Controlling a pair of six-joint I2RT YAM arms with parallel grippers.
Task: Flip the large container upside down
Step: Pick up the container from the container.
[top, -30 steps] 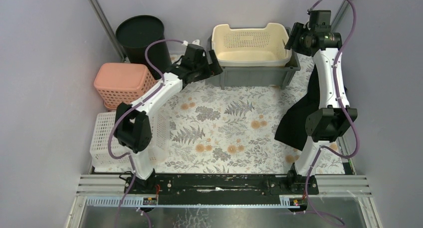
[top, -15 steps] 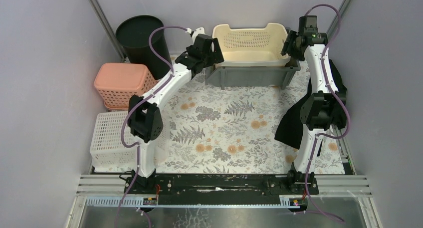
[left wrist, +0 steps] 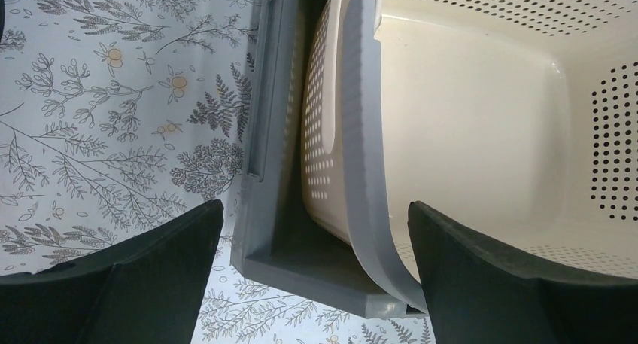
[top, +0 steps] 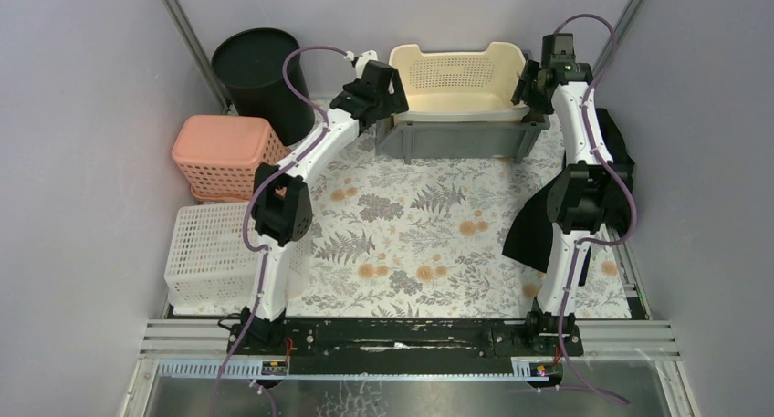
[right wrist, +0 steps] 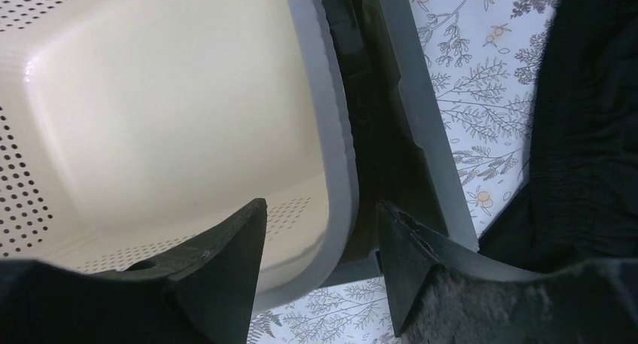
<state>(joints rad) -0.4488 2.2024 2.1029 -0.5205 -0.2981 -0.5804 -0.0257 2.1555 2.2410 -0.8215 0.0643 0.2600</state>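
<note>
large container point(top: 454, 75): cream, nested in grey tub point(top: 456, 141), table's 12 o'clock | left gripper point(left wrist: 314, 208), right gripper point(right wrist: 322, 203): jaws apart, astride its 9 and 3 o'clock rims | we should pinch cream rim only, lift level together

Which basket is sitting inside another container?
The cream perforated basket at the back: it is nested in the grey bin. The pink basket and the white basket sit apart on the left.

A robotics lab test cell is indicated: a worktop spread with floral-printed cloth point(top: 429, 234) is enclosed by plain lilac-grey wall panels point(top: 82, 116), and a white left arm point(top: 308, 152) and white right arm point(top: 591, 130), trailing purple cables, are bolted to a slotted aluminium rail point(top: 183, 337).
</note>
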